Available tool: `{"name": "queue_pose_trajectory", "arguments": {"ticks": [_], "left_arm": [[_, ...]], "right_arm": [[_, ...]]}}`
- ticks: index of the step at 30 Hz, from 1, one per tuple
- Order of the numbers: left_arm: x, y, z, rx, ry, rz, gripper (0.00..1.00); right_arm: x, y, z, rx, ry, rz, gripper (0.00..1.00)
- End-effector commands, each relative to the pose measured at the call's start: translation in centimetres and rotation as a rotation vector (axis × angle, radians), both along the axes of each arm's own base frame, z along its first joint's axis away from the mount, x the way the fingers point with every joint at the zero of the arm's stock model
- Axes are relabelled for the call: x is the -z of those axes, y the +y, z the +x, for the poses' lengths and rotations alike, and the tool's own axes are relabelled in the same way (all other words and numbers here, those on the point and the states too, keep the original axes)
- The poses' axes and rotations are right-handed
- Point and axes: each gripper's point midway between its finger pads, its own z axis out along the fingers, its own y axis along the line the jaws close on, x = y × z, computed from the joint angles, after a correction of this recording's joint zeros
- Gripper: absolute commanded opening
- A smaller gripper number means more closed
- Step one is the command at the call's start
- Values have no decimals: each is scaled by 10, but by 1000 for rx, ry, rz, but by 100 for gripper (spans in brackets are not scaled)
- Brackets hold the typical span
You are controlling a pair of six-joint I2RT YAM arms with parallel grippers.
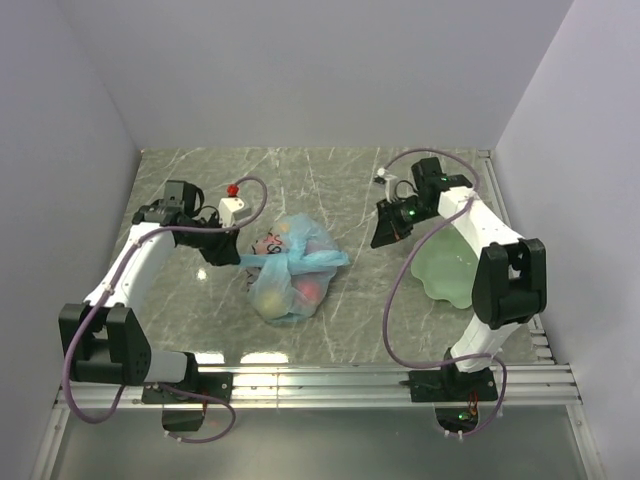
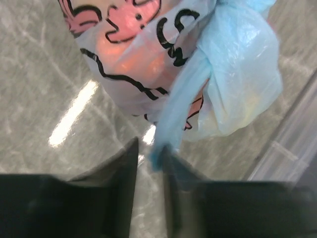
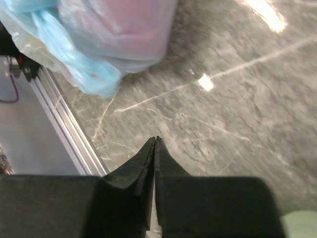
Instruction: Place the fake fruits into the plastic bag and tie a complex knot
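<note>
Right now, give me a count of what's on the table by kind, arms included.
plastic bag: 1, light blue, tied shut
fruits: inside the bag, too blurred through the plastic to count
plate: 1, pale green
robot arms: 2, left arm and right arm
Total: 4, plus the uncounted fruits
</note>
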Motion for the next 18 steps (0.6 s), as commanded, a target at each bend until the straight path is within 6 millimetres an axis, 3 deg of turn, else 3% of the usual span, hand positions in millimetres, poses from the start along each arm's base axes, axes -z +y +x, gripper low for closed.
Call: {"name": "queue_pose_trajectory", "arguments": {"ticks": [1,2,3,5,7,9,10,11,13,18], "left_arm": [[-27,-18,14,55,-59,-63,37],[-39,-23,17,63,-73,-89,42],[-47,-25,17,67,-87,-102,46],[-63,-27,21,52,-118,-125,59],[-79,-28,24,15,-150,-160,66],[-93,-22,34,-44,-206,-179,71],[-97,-20,37,-90,-200,-200,91],[-96,-17,39,-119,-206,-203,96],[-101,-11,45,-165,-238,-193,99],[-94,-9,36,-137,-147,-195,99]], "right_arm": [[-23,28,2,-85,-60,9,27],[-29,30,5,-86,-91,3,37],[-32,28,9,-78,-121,-19,53],[-48,33,13,-101,-209,-37,68],[-52,37,14,-150,-294,-88,70],[-55,53,11,-226,-389,-121,71],[-52,54,11,-269,-444,-155,72],[-55,67,7,-318,-501,-152,74],[-50,76,5,-389,-570,-172,77],[-37,102,-2,-533,-696,-218,77]]}}
